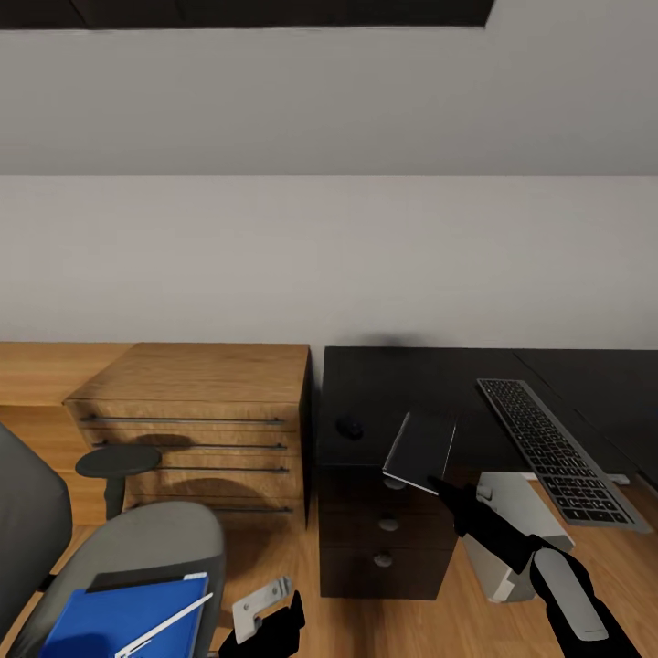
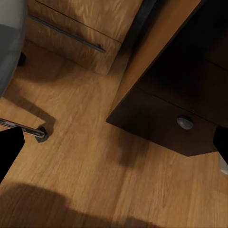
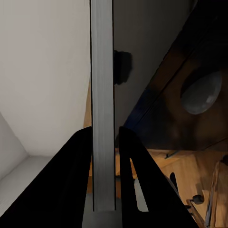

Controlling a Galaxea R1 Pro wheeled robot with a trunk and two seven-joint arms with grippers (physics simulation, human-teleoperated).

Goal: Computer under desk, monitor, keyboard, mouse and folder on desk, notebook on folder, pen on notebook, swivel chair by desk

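My right gripper is shut on the thin grey notebook, held tilted over the front edge of the black desk. In the right wrist view the notebook's pale edge runs between the fingers. The black mouse lies on the desk left of the notebook, and the keyboard lies to its right. The blue folder rests on the grey swivel chair with the white pen on it. My left gripper is open beside the chair. The grey computer stands under the desk. The monitor is out of view.
A light wooden chest of drawers stands left of the desk against the wall. The desk's black drawer unit with silver knobs sits in front of me. The chair's chrome base is on the wooden floor.
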